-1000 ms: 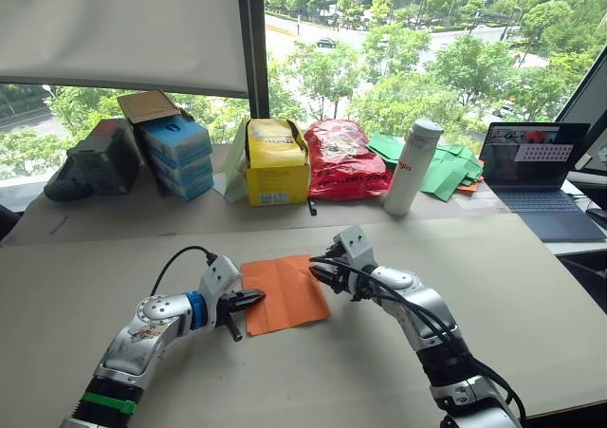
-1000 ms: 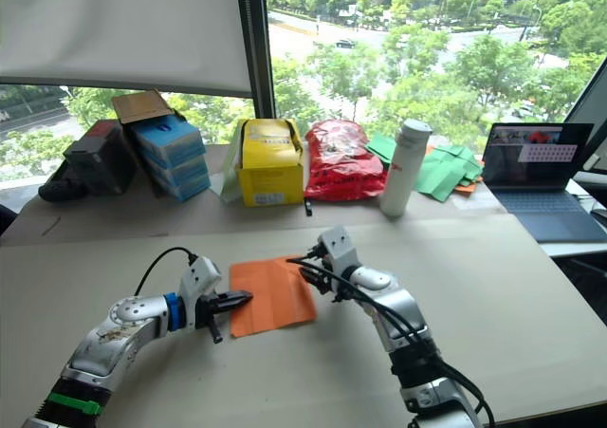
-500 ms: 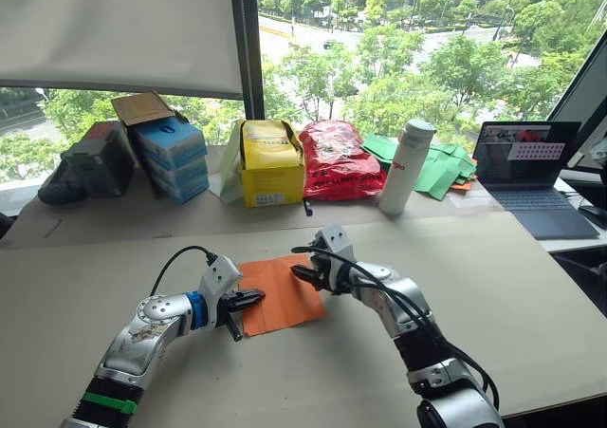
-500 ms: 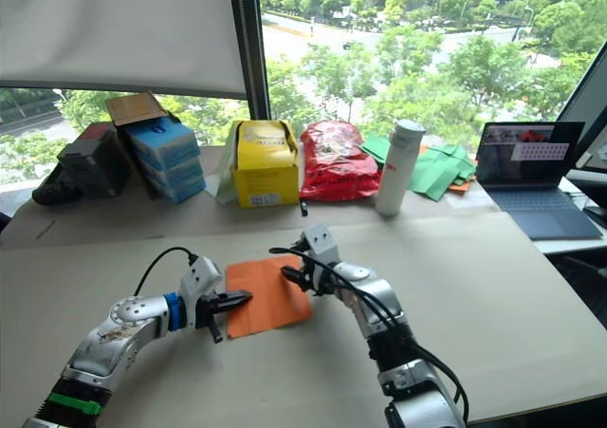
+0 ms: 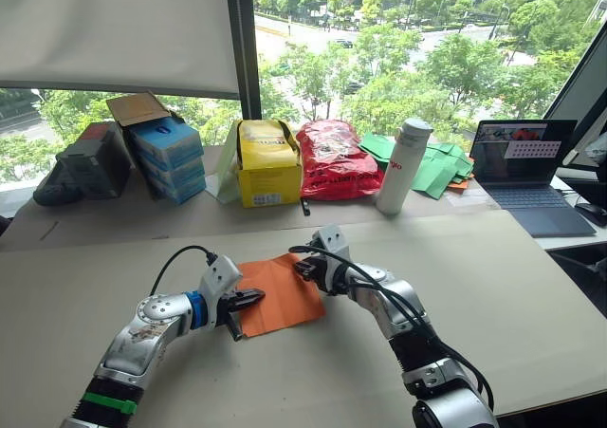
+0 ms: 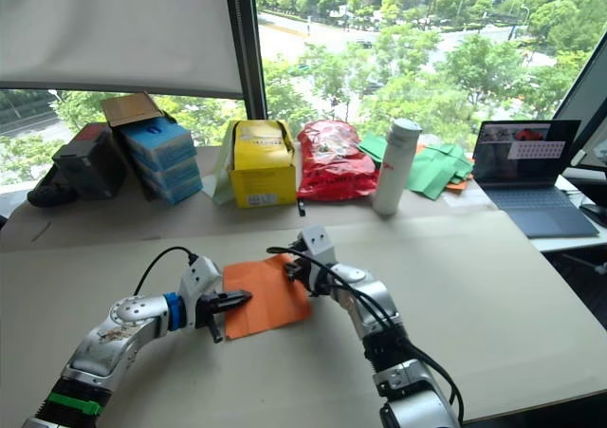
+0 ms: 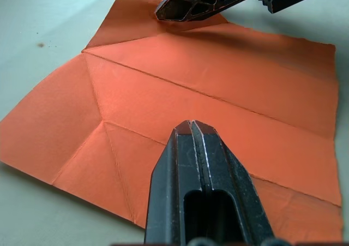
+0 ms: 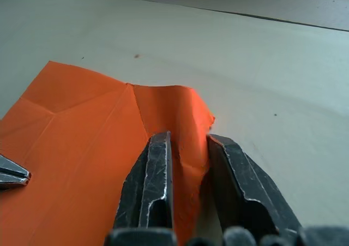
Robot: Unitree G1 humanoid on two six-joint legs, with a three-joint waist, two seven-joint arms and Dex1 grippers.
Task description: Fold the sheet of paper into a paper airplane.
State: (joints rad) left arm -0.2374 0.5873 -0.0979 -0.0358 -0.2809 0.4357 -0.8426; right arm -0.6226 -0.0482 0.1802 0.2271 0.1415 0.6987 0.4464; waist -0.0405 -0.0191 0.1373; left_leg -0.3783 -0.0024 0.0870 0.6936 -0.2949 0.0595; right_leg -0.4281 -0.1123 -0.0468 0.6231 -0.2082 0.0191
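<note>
Closed tight, the left gripper presses its joined black fingers down on the near-left part of the sheet of paper, pinning it to the table. Across the sheet, the right gripper has its jaws parted, straddling the far right corner of the orange paper, which buckles up in a small hump between the two fingers. Apart from that raised corner, the sheet lies flat near the middle of the beige table, between the two arms, its crease lines meeting at a point near the left side.

Along the back edge by the window stand a stack of blue boxes, a yellow box with print too small to read, a red bag, and a white bottle bearing small red lettering that cannot be made out. Green paper sheets lie beside an open laptop whose screen content is too small to read.
</note>
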